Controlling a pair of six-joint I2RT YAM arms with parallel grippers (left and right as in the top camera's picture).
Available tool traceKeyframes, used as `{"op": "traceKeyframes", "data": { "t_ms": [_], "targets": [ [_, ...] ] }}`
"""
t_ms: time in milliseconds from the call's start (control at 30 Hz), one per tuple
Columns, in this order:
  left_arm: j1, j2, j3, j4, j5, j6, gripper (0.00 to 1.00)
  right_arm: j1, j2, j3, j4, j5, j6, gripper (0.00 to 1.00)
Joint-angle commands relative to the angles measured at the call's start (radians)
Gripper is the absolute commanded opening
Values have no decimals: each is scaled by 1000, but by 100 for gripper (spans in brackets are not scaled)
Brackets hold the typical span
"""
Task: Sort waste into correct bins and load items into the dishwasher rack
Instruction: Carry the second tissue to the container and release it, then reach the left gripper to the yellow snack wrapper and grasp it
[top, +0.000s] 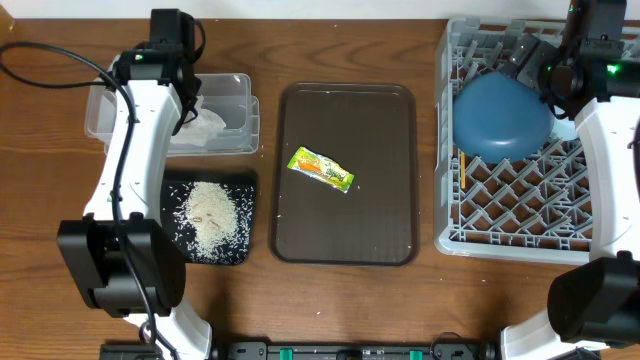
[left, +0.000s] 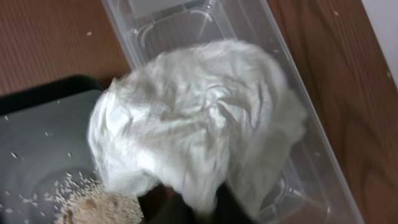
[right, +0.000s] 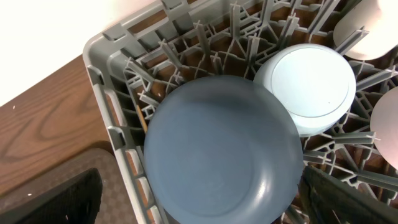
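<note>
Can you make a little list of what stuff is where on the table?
tissue: pinched in the left pincer, over the clear tub
rice: piled on the black tray
wrapper: lying on the brown tray
dark-blue bowl: upside down in the rack
light-blue bowl: upside down beside it
right pincer: open above the dark-blue bowl

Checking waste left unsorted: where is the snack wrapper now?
Overhead view, centre: the snack wrapper lies on the brown serving tray, between the clear tub and the grey rack.
</note>
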Motion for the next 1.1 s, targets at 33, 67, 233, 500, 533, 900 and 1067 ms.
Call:
{"op": "traceKeyframes", "data": {
  "t_ms": [33,67,233,500,533,900,1067],
  "targets": [
    [-1,21,-3,-1,-16,-43,35,2,0,0,-2,1,10,99],
    [-1,21,-3,-2,-16,-43,38,2,0,0,-2,0,10,99],
    [0,21,-3,5,-16,-38,47,2,0,0,-2,1,10,99],
    [-7,21,-3,6,240,229,47,2,0,0,-2,1,10,99],
    [-14,21,-3,6,306,280,47,2,0,0,-2,0,10,99],
    [-287,21,-44,29,394,555,47,2,0,0,-2,1,10,99],
    [-372,21,-136,29,335,192,48,2,0,0,-2,1,10,99]
  ]
}}
